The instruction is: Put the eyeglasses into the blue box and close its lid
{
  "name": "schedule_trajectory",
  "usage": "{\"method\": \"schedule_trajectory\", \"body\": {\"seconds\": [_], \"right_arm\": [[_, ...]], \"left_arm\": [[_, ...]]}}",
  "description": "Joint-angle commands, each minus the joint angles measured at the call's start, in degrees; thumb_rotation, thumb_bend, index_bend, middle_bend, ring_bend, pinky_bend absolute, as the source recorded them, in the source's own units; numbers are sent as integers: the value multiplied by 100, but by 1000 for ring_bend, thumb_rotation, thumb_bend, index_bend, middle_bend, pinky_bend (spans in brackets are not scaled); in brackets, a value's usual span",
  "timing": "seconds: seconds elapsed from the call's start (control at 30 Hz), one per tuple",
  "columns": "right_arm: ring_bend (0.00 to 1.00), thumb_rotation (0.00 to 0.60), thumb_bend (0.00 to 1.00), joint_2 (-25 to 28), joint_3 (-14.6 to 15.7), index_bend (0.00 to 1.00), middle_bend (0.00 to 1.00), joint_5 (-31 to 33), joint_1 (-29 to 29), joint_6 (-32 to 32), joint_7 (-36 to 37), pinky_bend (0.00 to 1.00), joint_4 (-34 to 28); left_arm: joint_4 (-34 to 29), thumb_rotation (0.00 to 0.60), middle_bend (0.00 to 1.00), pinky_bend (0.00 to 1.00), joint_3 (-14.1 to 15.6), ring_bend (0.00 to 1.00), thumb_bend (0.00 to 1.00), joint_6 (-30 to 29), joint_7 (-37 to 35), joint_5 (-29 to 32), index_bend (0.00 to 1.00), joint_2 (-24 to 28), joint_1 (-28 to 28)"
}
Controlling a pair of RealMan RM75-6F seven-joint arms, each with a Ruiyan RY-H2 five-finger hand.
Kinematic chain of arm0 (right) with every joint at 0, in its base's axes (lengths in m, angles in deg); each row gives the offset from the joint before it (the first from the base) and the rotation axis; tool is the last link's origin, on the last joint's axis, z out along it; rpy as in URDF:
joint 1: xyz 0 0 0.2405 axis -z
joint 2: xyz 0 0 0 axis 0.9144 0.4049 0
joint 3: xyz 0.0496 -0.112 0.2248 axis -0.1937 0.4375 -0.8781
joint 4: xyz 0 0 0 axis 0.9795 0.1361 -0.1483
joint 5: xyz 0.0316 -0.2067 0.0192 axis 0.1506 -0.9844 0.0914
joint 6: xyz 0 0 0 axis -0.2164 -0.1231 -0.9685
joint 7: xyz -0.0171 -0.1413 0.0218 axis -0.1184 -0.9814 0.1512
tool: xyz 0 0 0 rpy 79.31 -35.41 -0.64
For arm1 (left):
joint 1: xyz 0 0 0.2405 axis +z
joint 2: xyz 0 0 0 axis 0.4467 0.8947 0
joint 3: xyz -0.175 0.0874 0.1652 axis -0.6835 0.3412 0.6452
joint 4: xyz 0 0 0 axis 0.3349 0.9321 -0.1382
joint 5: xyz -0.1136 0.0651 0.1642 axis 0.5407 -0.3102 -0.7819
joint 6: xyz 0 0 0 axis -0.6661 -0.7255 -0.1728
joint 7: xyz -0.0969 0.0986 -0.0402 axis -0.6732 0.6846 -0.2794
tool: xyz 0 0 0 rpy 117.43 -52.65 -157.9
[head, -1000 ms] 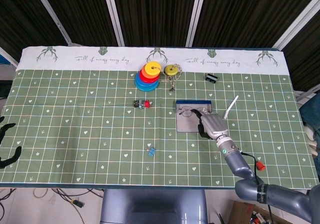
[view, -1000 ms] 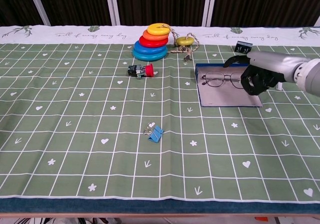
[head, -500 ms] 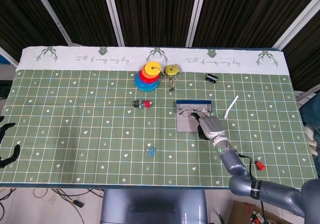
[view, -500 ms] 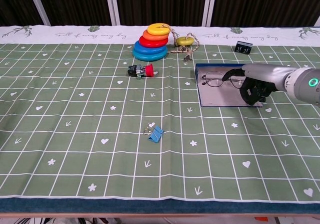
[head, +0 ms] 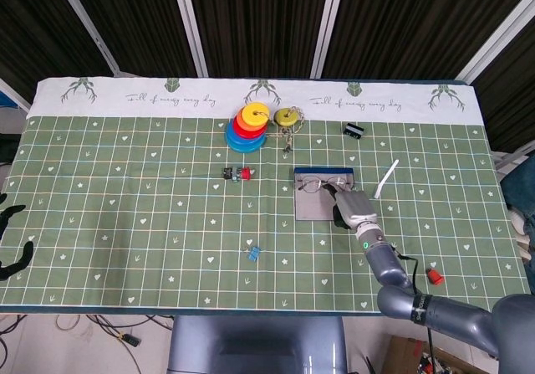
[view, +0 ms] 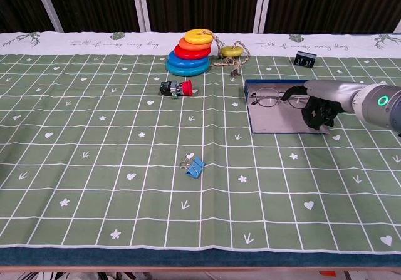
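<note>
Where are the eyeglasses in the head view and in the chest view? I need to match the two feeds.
Head view: the eyeglasses lie right of centre, at the far end of the blue box.
Chest view: the eyeglasses are upper right, on the same box, beside the right robot hand.
Shared landmark: the stack of coloured rings, up and left of the box.

I take the stack of coloured rings as my landmark on the green checked surface. Just right of it lies a yellow disc on a cord. In front of it sits a small red-and-black part, and well nearer me a blue binder clip. Far right, a black clip and a white strip.
</note>
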Motion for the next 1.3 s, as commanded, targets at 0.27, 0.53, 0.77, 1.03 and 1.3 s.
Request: {"method": "schedule_trajectory", "body": {"seconds": [0.27,0.53,0.77,1.03,1.3], "right_arm": [[730,600,833,-72,-52,137,724,147,-76,43,-8,604,177],[731,600,838,-210,-194,122,723,411,-227,101,-62,614,478],[732,600,844,-279,-251,96,709,691,-288,128,-133,614,633],[718,600,844,-189,-320,55,686,874,-306,241,-66,614,556],[576,600,524,303,-326,22,517,309,-31,-104,273,566,-292]], "left_arm": [[-2,600,21,0,-1,0,412,-7,5,3,189,0,4],[-5,600,21,0,-1,0,412,-1,4,13,189,6,4],[-11,600,21,0,-3,0,412,12,-1,26,191,16,3],[-23,600,21,0,1,0,412,20,-7,28,192,23,3],[-26,600,21,0,11,0,412,36,25,32,192,20,-2]]}}
